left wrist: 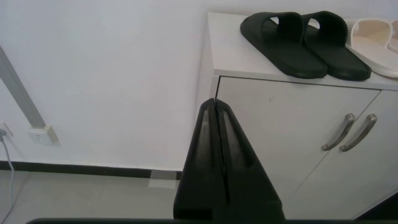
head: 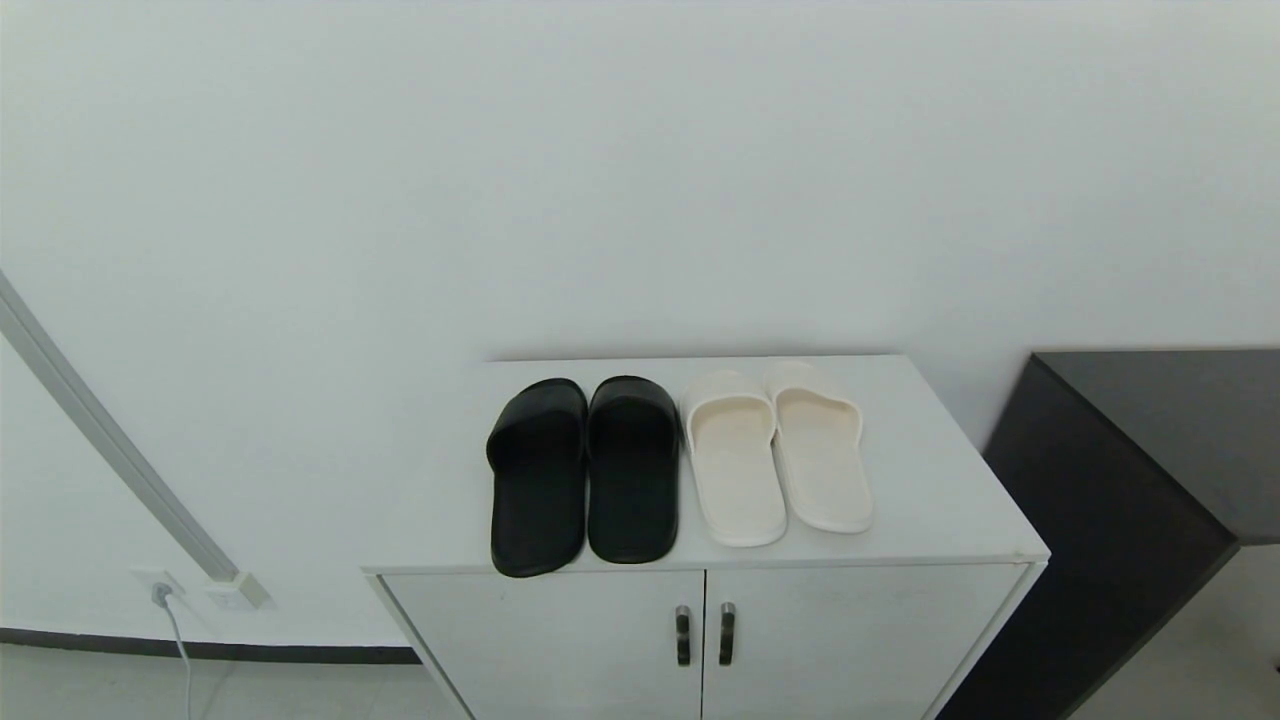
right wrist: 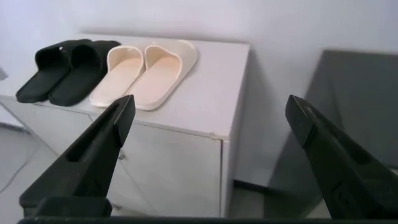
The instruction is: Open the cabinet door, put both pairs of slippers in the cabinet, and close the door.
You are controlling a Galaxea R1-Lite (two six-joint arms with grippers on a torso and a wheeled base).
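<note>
Both on cabinet (head: 930, 480) — black slippers (head: 590, 480), cream slippers (head: 780, 470) — left hand (left wrist: 216, 106) clenched, right hand (right wrist: 210, 104) released

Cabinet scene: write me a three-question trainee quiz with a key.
1. True or false: the cabinet doors are shut.
2. By the robot's sides, the black slippers lie on which side of the cream slippers? A. left B. right
3. Fill in: the left gripper is shut; the right gripper is ____.
Key: 1 true; 2 A; 3 open.
</note>
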